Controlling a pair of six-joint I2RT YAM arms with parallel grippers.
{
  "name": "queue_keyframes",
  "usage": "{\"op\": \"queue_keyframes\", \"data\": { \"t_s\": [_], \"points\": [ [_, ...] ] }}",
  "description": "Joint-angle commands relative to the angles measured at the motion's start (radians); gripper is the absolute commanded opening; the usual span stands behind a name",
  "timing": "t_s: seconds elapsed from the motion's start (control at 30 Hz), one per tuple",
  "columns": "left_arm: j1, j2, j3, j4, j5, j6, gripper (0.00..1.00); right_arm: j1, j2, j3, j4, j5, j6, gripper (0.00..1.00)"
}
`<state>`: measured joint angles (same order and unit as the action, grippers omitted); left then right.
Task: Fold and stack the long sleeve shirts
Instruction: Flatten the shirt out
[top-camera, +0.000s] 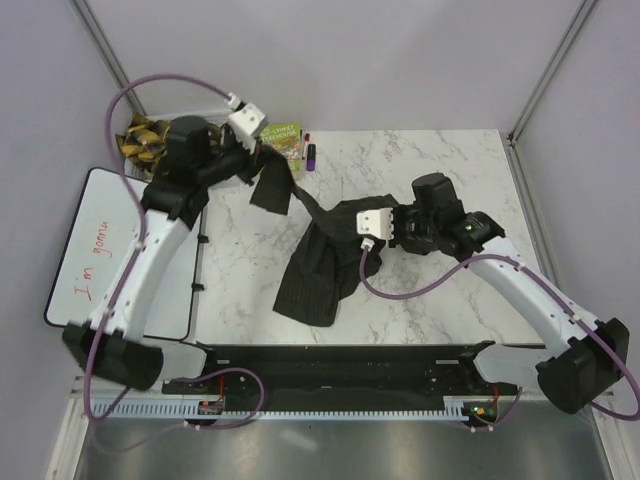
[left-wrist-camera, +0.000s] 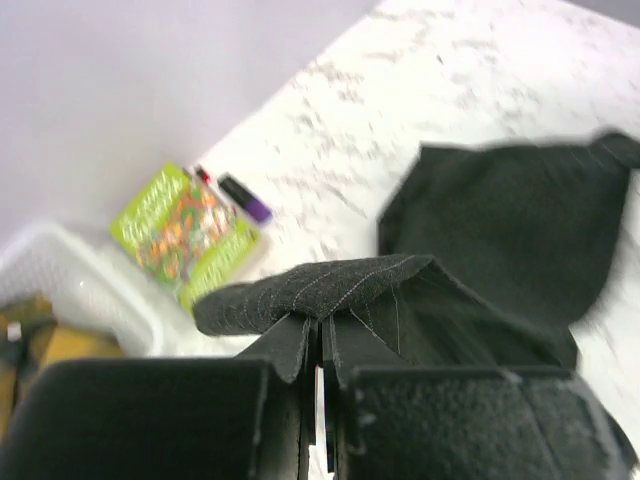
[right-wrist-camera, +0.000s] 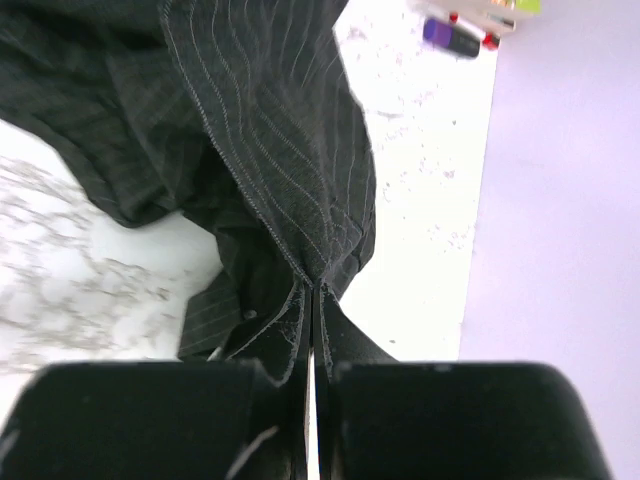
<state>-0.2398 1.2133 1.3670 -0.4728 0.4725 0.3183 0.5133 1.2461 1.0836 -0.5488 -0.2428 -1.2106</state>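
Note:
One long sleeve shirt (top-camera: 325, 262), black with fine pale stripes, lies crumpled across the middle of the marble table. A sleeve (top-camera: 272, 185) stretches up and left from it. My left gripper (top-camera: 256, 160) is shut on that sleeve's hemmed end (left-wrist-camera: 320, 290), held above the table at the back left. My right gripper (top-camera: 352, 228) is shut on a bunched edge of the shirt (right-wrist-camera: 300, 200) at the heap's upper right. The cloth hangs from both pinches. In the left wrist view the shirt's body (left-wrist-camera: 510, 240) lies beyond the fingers.
A green printed book (top-camera: 284, 141) and a purple marker (top-camera: 311, 155) lie at the table's back edge. A white basket (left-wrist-camera: 75, 290) with yellow-black items (top-camera: 145, 137) sits at the back left. A whiteboard (top-camera: 100, 250) lies left of the table.

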Motion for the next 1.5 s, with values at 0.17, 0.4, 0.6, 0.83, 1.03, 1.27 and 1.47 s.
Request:
{"op": "queue_keyframes", "data": {
  "t_s": [0.17,0.4,0.6,0.83,1.03,1.27,1.47],
  "points": [
    [-0.07,0.81,0.709,0.2,-0.096,-0.249,0.02,-0.001,-0.149,0.19,-0.281,-0.175,0.302,0.0],
    [-0.185,0.983,0.871,0.033,-0.06,-0.054,0.09,-0.065,-0.152,0.184,-0.327,-0.254,0.365,0.0],
    [-0.205,0.97,0.798,-0.245,-0.094,-0.071,0.46,-0.142,-0.129,0.2,-0.27,-0.265,0.474,0.0],
    [0.023,0.442,0.163,-0.245,0.117,-0.04,0.9,-0.259,-0.103,0.203,-0.146,-0.314,0.605,0.0],
    [0.017,0.212,-0.297,-0.339,0.065,0.073,0.79,-0.303,-0.082,0.186,-0.016,-0.268,0.743,0.0],
    [-0.056,0.206,-0.448,-0.334,-0.084,0.062,0.63,-0.309,-0.056,0.194,-0.011,-0.237,0.763,0.0],
    [-0.18,0.287,-0.456,-0.31,-0.187,0.03,0.54,-0.309,-0.047,0.18,-0.01,-0.23,0.761,0.0]
  ]
}}
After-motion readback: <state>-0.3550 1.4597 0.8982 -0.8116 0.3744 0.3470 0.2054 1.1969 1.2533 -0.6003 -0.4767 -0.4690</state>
